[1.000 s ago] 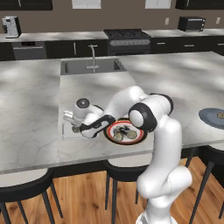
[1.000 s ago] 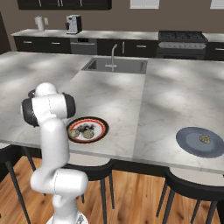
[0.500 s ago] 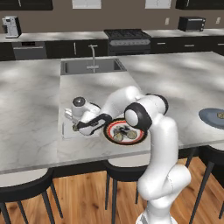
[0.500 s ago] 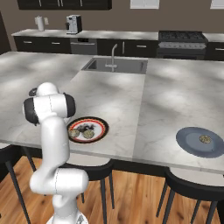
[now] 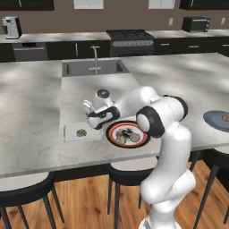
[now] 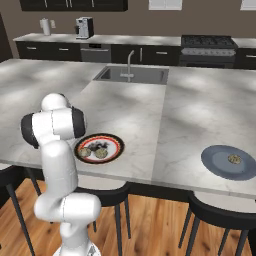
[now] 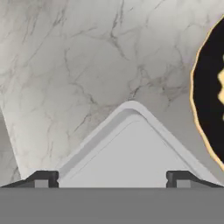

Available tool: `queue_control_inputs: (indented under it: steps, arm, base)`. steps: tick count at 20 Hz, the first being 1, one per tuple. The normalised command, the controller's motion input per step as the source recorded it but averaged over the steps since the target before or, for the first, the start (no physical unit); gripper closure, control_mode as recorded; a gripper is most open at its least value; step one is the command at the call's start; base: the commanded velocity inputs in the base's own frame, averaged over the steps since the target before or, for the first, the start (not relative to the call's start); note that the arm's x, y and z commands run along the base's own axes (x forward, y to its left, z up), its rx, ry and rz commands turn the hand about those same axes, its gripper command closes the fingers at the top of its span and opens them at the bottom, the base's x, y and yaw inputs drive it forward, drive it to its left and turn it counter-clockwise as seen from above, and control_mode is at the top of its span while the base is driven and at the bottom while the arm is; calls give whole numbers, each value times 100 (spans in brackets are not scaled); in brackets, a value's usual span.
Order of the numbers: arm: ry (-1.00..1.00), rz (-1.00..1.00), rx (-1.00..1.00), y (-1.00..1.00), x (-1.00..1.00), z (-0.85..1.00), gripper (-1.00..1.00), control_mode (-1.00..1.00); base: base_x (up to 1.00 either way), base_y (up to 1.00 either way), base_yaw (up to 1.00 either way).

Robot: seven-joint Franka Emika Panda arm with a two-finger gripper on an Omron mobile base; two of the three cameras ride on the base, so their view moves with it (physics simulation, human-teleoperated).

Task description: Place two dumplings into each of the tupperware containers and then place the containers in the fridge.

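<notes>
Once set free at the left of the counter, lies flat on the floor of the tupperware container [image 5: 71,133]: one dumpling [image 5: 81,133], alone, near the tray's middle. Judged to be the piece just dropped, not seen falling. Counts as one of the two wanted in this tray.

Just right of that and above the tray's right edge: gripper [image 7: 111,180], spread wide now, narrower a second ago. Carries nothing between the tips. Looks down from the hand view onto a rounded corner of the same tray [image 7: 127,153], bare white there, with marble counter [image 7: 65,65] beyond.

Next to the right, just beside the tray: round black plate with a red rim [image 5: 142,141], holding more dumplings [image 5: 120,139], a few alike and close together. Likely the source for the second piece, being the nearest supply.

Far right, well apart from all this: blue-grey plate [image 6: 216,162] with a single dumpling [image 6: 233,159] on it.

For the task, then: first drop into this tray apparently done, a second still owed. Calls next for a lift clear of the tray wall and a short swing right to the red-rimmed plate. Worth care there, with the pieces lying close: easy to nudge a neighbour while closing on one. Moving to the fridge still a long way off.
</notes>
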Motion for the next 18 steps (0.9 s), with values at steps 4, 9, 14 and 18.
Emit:
queue_control_inputs:
  steps: [4, 9, 14, 18]
  arm:
    - [16, -7, -16, -100, -19, 62, -100, -100]
    - [22, -14, -27, -100, -35, 42, -100, -100]
    - [27, -23, -29, -100, -51, 11, -100, -100]
    - [29, -21, -5, -100, -80, 0, -100, -100]
  base:
    - [0, 0, 0]
    - [0, 0, 0]
    - [0, 0, 0]
    - [0, 0, 0]
